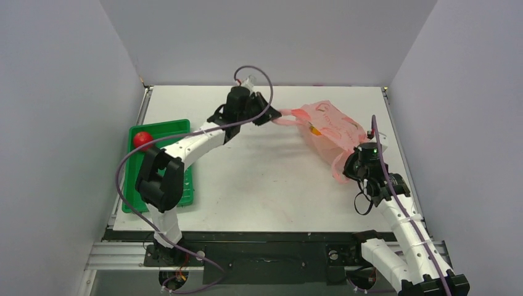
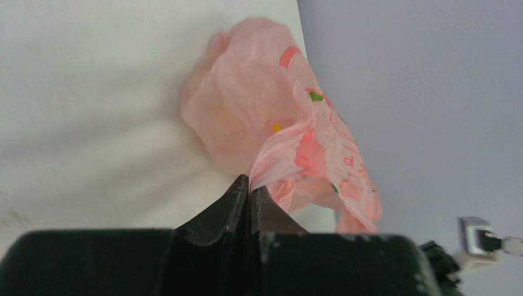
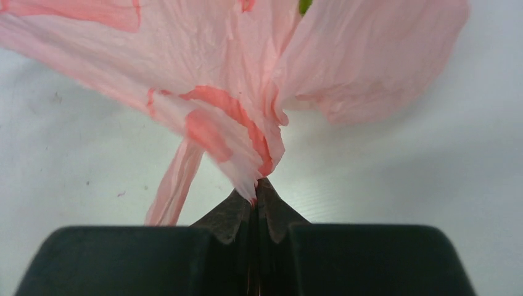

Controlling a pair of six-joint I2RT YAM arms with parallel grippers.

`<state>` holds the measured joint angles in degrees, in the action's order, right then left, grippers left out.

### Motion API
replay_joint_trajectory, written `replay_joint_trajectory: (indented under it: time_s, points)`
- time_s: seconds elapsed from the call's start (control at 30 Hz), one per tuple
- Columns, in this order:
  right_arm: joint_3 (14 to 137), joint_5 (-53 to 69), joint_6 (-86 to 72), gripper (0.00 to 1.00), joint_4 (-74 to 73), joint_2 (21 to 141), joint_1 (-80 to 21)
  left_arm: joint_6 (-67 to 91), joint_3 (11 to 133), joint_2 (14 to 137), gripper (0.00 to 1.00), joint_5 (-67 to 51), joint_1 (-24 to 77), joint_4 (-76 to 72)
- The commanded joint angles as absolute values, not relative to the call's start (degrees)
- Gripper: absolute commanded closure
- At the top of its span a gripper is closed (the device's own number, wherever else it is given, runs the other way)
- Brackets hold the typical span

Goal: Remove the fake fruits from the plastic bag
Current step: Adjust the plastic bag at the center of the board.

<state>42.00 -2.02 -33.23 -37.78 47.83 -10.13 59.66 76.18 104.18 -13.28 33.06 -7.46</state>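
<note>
The pink plastic bag [image 1: 327, 126] hangs stretched above the table at the back right. My left gripper [image 1: 271, 117] is shut on its left handle; in the left wrist view the film [image 2: 290, 135] runs out from between the closed tips [image 2: 250, 185]. My right gripper [image 1: 353, 161] is shut on the bag's near right edge; in the right wrist view the bunched film [image 3: 247, 135] is pinched at the tips [image 3: 254, 191]. A fake fruit shows as a small orange-yellow patch [image 1: 315, 130] through the film, also in the left wrist view [image 2: 276, 127]. The other fruits are hidden inside.
A green tray [image 1: 185, 185] lies at the left with a red round fruit [image 1: 142, 139] at its far end; my left arm passes over it. A loose bag handle [image 3: 172, 179] dangles near the right gripper. Grey walls enclose the table on three sides.
</note>
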Motion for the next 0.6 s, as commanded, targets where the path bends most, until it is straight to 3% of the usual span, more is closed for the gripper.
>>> replay_joint_trajectory:
  time_s: [0.0,0.17,0.43,0.57]
  points:
    - [48.4,-13.7,-28.8,1.0,-38.7,48.3,-9.7,27.5,96.5,109.9,1.0,-17.6,30.8,16.5]
    - [48.3,-11.3,-25.6,1.0,-39.8,45.8,-9.8,12.7,115.4,121.7,1.0,-13.2,30.4,37.1]
    - [47.3,13.7,-25.5,1.0,-47.7,52.3,-10.6,4.8,122.5,124.9,1.0,-7.5,30.2,39.7]
    - [44.5,5.6,-29.5,1.0,-53.8,53.4,-14.8,1.3,128.2,127.1,1.0,-4.6,29.9,42.7]
